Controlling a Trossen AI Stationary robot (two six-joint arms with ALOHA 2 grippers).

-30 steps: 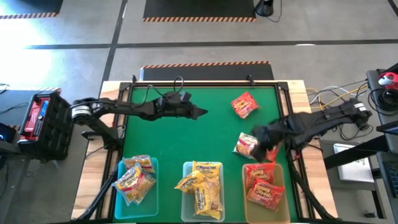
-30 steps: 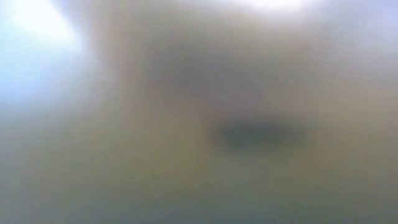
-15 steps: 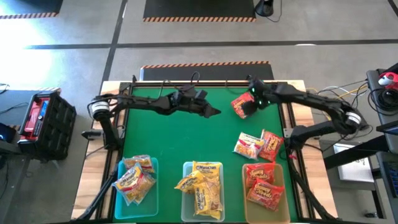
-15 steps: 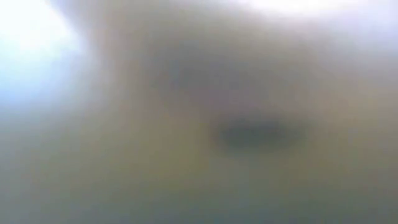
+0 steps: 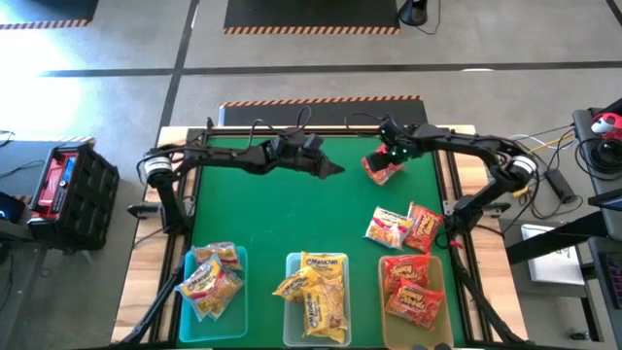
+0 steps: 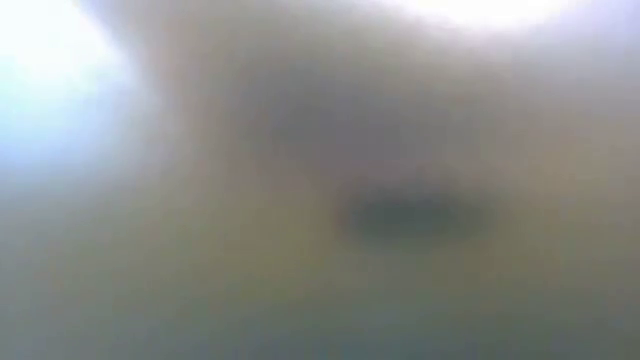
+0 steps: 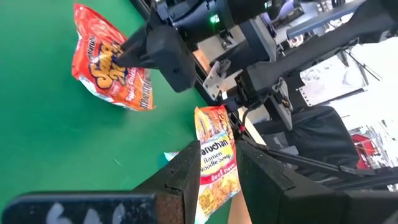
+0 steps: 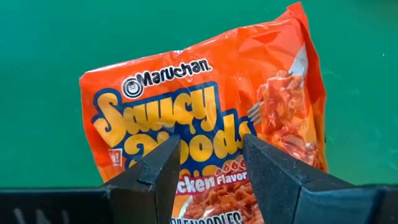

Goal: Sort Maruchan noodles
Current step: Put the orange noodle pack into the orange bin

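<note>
Right pincer [image 8: 205, 171] now swung from near the bins up over the crinkly orange Saucy Noodles packet [image 5: 385, 167] at the far end of the green table [image 5: 292, 224], fingers parted astride it, not yet clenched. Left pincer [image 5: 330, 171] mid-table, grip unclear. Next pick lined up.

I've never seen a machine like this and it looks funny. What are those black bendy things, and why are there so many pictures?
They are two robot arms, each ending in two fingers for picking things up. One picture looks down from above the green table. Two come from small cameras on the arms' wrists, so you see their own fingers up close. One picture is just a blur.

The robot is sorting noodle packets into three bins near the front edge, which already hold some. The right fingers are open, reaching over an orange packet lying on the table, not gripping it yet. Two more packets lie loose near the right bin. The left fingers hover over the middle of the table, holding nothing.
</note>
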